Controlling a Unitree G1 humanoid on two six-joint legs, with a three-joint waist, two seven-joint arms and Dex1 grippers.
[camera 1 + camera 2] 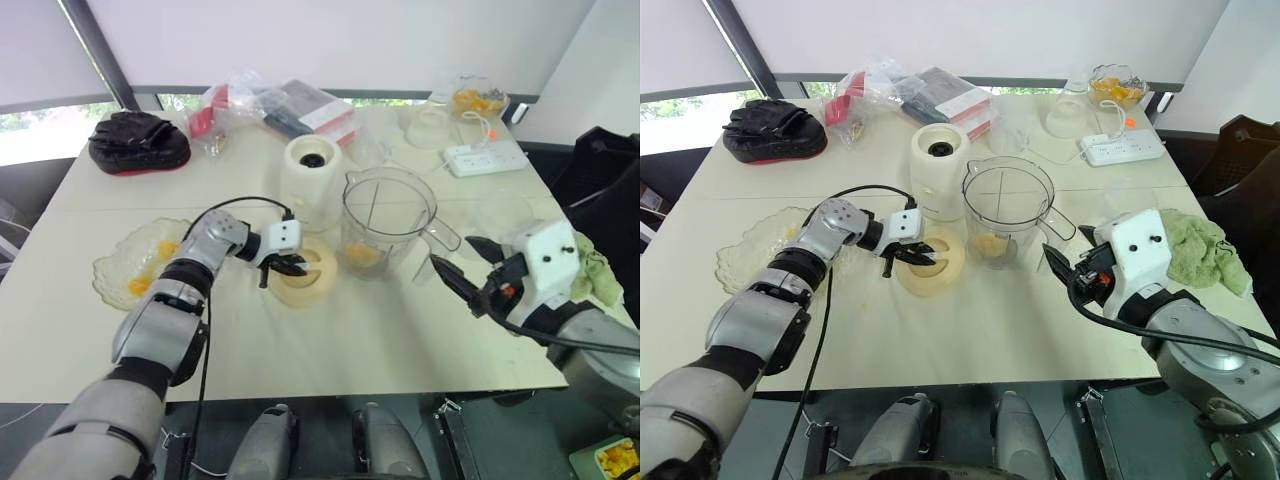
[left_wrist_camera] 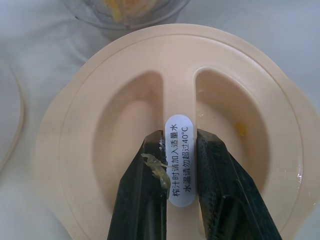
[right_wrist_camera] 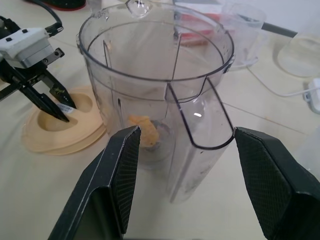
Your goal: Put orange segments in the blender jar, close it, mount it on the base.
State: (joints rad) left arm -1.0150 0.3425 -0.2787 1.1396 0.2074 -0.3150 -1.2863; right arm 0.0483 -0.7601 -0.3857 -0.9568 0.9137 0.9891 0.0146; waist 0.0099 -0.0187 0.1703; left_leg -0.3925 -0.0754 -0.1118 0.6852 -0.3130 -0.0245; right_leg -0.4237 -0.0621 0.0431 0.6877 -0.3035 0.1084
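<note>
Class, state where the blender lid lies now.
Left eye view: the lid lies flat just left of the jar, before the base, its ridge held by the left gripper.

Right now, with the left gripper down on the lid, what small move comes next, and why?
Probably lift the lid straight up off the table. The left gripper pinches its centre ridge, orange segments lie in the open jar beside it, and the right gripper sits open by the jar's handle.
</note>
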